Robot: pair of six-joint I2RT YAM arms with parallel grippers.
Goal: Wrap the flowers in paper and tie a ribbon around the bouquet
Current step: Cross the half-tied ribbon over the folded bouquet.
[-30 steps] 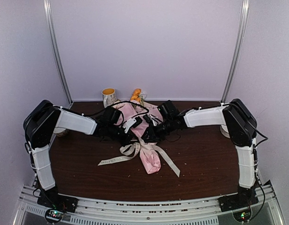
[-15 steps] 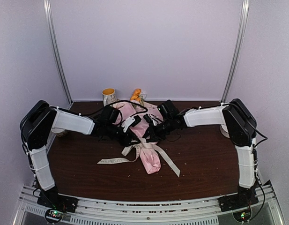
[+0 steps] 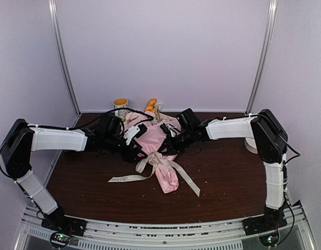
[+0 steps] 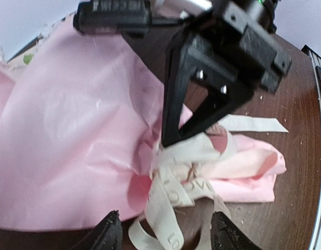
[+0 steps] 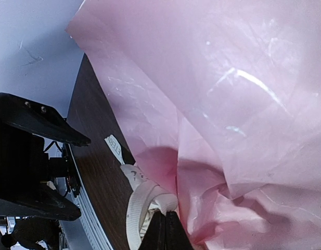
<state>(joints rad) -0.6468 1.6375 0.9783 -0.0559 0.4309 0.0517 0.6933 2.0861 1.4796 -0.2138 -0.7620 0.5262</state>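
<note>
Under pale lilac walls, the dark brown bench point(image 3: 228, 177) carried the bouquet point(image 3: 150, 136) at its centre. Its long axis ran far to near, blooms toward the back wall and twisted tail toward the arms. The right gripper point(image 5: 165, 226) pinched the ribbon point(image 4: 170, 200) at the waist. The left gripper point(image 4: 166, 233) stood open and empty just beside it. Cinching well probably called for level pulls that spared the thin paper point(image 5: 228, 78).

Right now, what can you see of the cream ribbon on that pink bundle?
The ribbon is narrow cream-beige fabric with faint printed letters. It is looped and loosely knotted around the narrow part of the pink paper bouquet. Two tails trail flat on the dark table, one toward the robot's left, one toward its right. The right end effector, shut, pinches it at the knot; the open left end effector sits close by.
</note>
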